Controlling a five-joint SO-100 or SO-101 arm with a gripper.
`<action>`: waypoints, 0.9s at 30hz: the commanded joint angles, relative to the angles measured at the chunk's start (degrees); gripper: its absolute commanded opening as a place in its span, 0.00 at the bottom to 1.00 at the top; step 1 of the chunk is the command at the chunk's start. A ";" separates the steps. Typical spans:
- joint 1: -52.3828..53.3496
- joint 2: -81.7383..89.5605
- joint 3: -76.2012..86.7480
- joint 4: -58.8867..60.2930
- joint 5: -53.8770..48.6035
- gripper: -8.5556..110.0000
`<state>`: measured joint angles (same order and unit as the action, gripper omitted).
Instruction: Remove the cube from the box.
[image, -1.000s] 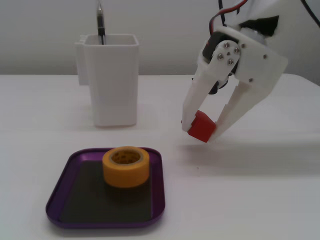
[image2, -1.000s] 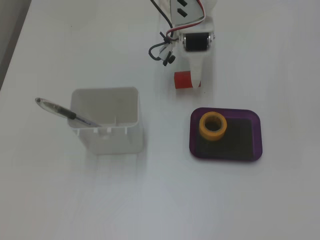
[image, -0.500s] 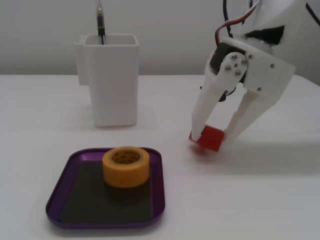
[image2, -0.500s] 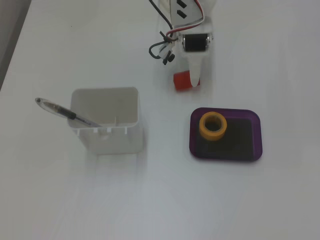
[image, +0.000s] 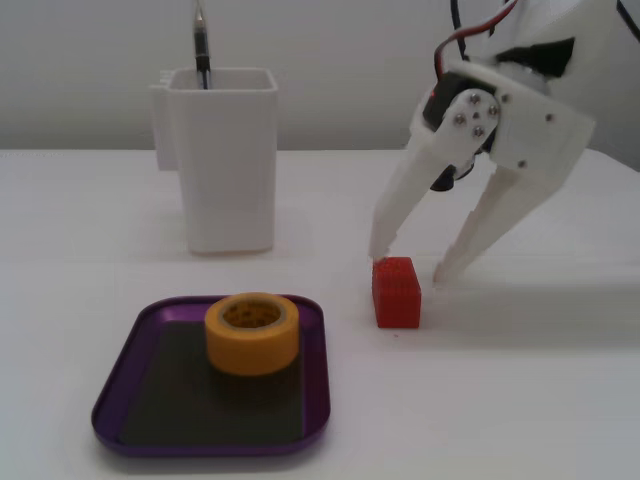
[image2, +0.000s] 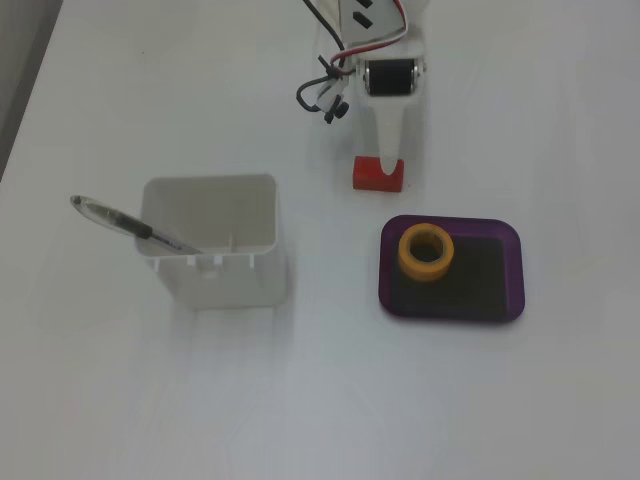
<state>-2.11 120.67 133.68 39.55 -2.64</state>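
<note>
Red cube on bare tabletop beside purple box, w/ gripper part open above, grasping nothing; 1 yellow tape roll inside box.

No text, label, brand, number or sign can be read anywhere in either fixed view. The yellow tape roll, the white container, the purple tray, the red cube and the white gripper all show plain faces. The pen in the container may carry small print on its barrel, but both fixed views are too soft to tell.
</note>
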 joint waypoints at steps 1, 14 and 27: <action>0.00 9.84 -1.05 1.58 -0.26 0.20; 0.18 52.65 17.93 7.38 -0.09 0.20; 0.18 74.53 38.41 17.58 -0.18 0.20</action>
<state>-2.37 192.48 171.21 55.55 -2.64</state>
